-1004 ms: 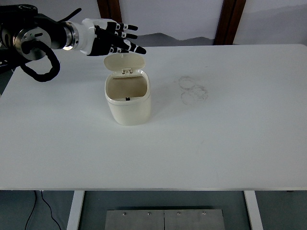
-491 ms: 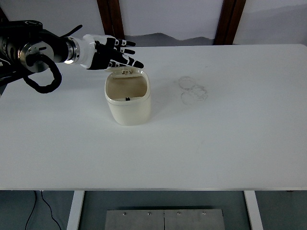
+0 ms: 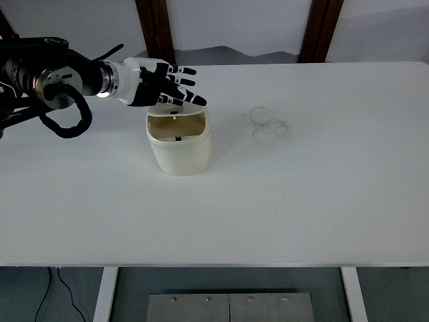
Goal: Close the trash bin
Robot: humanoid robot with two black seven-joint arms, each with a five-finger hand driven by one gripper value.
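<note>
A cream trash bin (image 3: 179, 149) stands on a white table (image 3: 322, 194) marked with faint grey rings (image 3: 269, 125).

Left robot hand (image 3: 163, 84) flat over trash bin (image 3: 179, 142).

- Bright, even light covers my white table (image 3: 322, 201).
- Shadows stay soft and faint beneath my left hand (image 3: 157, 84).
- The picture is sharp, without glare.

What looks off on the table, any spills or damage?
Only faint grey ring-shaped smudges on the white table, right of the cream trash bin. The bin stands upright and looks undamaged; its mouth is open, with the left robot hand over its lid at the far rim. No spill shows.
</note>
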